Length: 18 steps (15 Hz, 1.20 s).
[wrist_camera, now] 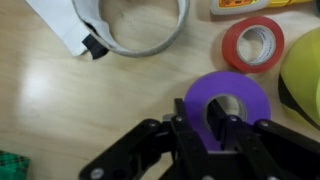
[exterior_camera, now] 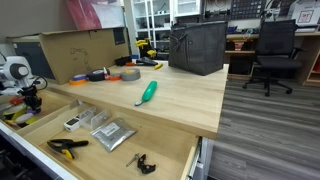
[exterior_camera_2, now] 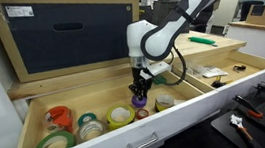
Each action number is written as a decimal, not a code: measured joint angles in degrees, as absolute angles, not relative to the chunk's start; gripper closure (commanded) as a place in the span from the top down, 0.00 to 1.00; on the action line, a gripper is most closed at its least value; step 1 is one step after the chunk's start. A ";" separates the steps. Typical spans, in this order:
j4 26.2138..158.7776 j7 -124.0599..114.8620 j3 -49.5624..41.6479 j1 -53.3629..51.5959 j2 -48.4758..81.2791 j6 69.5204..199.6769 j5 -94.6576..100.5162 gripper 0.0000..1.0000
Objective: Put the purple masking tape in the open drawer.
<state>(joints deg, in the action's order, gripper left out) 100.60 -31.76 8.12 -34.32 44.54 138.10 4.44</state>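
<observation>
In the wrist view the purple masking tape (wrist_camera: 232, 92) lies flat against the pale plywood floor of the open drawer (wrist_camera: 60, 110). My gripper (wrist_camera: 205, 128) is shut on its wall, with one finger in the hole and one outside. In an exterior view the gripper (exterior_camera_2: 139, 90) reaches straight down into the drawer (exterior_camera_2: 178, 121), with the purple tape (exterior_camera_2: 140, 102) at its tips among other rolls. In an exterior view the arm (exterior_camera: 30, 92) stands at the far left over the drawer (exterior_camera: 28, 120).
A red roll (wrist_camera: 252, 42), a yellow roll (wrist_camera: 305, 80) and a clear-white ring (wrist_camera: 130, 25) lie close by. Orange and green rolls (exterior_camera_2: 57, 119) fill the drawer's end. The bench holds a green-handled tool (exterior_camera: 147, 93); the wider drawer holds silver packets (exterior_camera: 110, 131) and a clamp (exterior_camera: 68, 147).
</observation>
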 measured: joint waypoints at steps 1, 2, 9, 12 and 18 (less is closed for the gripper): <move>100.34 -31.75 7.86 -34.53 45.00 138.08 4.44 0.07; 100.13 -31.74 7.59 -34.74 45.40 138.07 4.44 0.07; 98.96 -30.35 7.08 -35.27 46.79 137.13 4.48 0.83; 98.41 -29.34 7.08 -35.31 46.74 136.96 4.48 1.00; 98.92 -26.04 7.08 -35.23 44.09 136.91 4.55 1.00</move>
